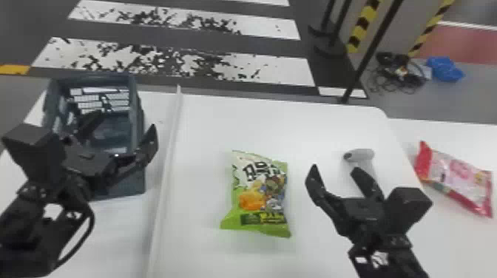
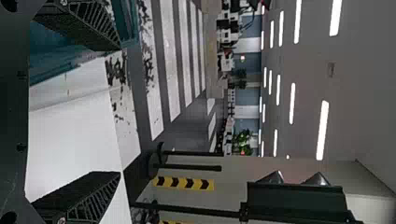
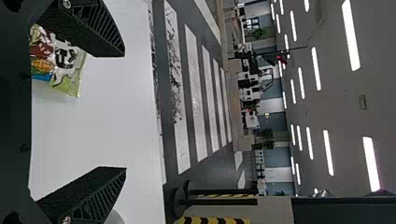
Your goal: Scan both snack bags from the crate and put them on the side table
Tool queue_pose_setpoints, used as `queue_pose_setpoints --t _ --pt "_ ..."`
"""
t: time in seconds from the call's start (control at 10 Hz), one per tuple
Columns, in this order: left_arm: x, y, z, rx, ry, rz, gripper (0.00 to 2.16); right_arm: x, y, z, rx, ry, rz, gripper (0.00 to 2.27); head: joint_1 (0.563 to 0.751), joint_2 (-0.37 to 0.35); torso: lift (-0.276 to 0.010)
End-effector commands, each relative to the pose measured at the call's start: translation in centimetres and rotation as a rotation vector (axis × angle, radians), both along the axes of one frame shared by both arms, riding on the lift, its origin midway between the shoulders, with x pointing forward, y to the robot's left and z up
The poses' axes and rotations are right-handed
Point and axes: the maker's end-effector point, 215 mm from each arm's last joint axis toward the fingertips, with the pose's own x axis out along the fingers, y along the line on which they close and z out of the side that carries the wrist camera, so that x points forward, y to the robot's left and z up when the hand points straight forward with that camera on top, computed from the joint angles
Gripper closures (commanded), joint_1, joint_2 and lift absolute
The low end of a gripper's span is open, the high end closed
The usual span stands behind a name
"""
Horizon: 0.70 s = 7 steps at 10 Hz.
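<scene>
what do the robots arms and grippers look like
Both arms are black. The left gripper and right gripper each have two flat, tapering fingers with ribbed sides. A boxy black block sits by each gripper, and a black cable loops beside the left forearm.

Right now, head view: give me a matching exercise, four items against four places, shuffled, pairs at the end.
1. green bag
2. pink bag
3. crate
4. scanner

A. left of the white strip
B. just beyond the right tool
C. past the middle table's right edge
D. between strip and right tool

1-D, 2-C, 3-A, 4-B
</scene>
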Motion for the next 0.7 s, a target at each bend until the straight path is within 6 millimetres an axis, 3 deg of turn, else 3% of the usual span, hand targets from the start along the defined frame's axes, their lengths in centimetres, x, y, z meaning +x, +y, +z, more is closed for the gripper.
queue_pose_setpoints --t 0.0,0.2,0.4,0.6 --pt "-1.5 1.7 2.3 0.015 -0.106 0.028 0.06 -0.7 0.5 -2.6 0.020 0.122 0.034 0.05 0.695 -0.076 -0.087" --pt "-2.7 2.8 1.6 0.002 -0.102 0.084 0.07 -2.5 1.1 -6.1 0.147 0.305 0.119 0.05 0.695 -0.025 -0.087" --pt "-3.2 3.1 1.0 0.000 -0.087 0.084 0.07 -5.3 3.2 -9.2 0.355 0.530 0.224 0.07 0.695 -0.006 -0.087" --pt "-3.4 3.6 0.9 -0.030 -0.079 0.087 0.07 -6.5 4.6 -9.9 0.503 0.630 0.292 0.07 0.695 0.023 -0.087"
